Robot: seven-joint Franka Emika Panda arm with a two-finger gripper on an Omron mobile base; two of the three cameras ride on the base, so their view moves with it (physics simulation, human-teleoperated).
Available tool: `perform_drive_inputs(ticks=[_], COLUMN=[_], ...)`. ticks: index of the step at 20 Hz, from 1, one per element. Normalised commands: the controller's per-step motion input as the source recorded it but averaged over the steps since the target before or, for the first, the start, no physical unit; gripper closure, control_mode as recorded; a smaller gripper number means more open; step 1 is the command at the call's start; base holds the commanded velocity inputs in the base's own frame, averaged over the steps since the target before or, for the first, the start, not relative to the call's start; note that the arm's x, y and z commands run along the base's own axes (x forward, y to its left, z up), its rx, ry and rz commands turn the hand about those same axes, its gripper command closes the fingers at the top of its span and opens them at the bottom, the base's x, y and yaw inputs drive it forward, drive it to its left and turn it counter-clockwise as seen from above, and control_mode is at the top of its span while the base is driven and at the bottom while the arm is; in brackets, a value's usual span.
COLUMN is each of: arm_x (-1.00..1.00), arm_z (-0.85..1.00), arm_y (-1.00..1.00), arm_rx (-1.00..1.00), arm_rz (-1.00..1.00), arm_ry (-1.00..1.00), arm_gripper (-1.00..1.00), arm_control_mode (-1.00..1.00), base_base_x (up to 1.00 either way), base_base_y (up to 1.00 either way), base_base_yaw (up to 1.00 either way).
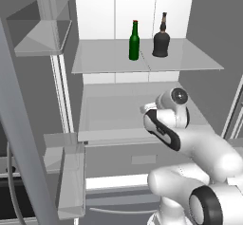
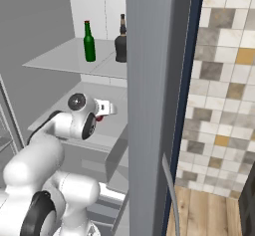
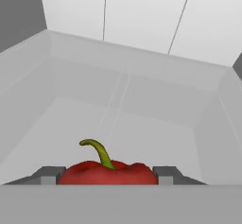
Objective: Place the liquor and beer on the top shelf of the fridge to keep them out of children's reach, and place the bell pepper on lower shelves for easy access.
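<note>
The pincer point(image 3: 108, 176) clamps the pepper point(image 3: 108, 172) across its smooth, light, firm sides, stem up between the tips

Arm point(image 1: 190, 138) folded forward, fingers point(image 3: 49, 176) clamped

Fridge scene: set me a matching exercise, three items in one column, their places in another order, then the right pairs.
Items:
1. beer
2. liquor
3. bell pepper

Places:
A. between the end effector fingers, over a lower shelf
B. upright on the top shelf, the left bottle in the left base view
C. upright on the top shelf, the right bottle in the left base view

Pairs: 1-B, 2-C, 3-A
</note>
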Motion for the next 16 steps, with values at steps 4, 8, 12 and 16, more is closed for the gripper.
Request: perform_drive_inputs(ticks=[4, 8, 12, 16], arm_x=[0.39, 0.36, 0.35, 0.38], arm_z=[-0.43, -0.49, -0.39, -0.24], arm_y=[0.0, 0.0, 0.0, 0.0], arm_rx=[0.0, 0.0, 0.0, 0.0], arm_rz=[0.0, 0.0, 0.0, 0.0], arm_ry=[0.0, 0.0, 0.0, 0.0], arm_gripper=[1.0, 1.0, 1.0, 1.0], arm_control_mode=[-1.0, -1.0, -1.0, -1.0], base_base_x=[0.0, 0.0, 0.0, 0.0], base_base_y=[0.0, 0.0, 0.0, 0.0], base_base_yaw=[0.0, 0.0, 0.0, 0.0])
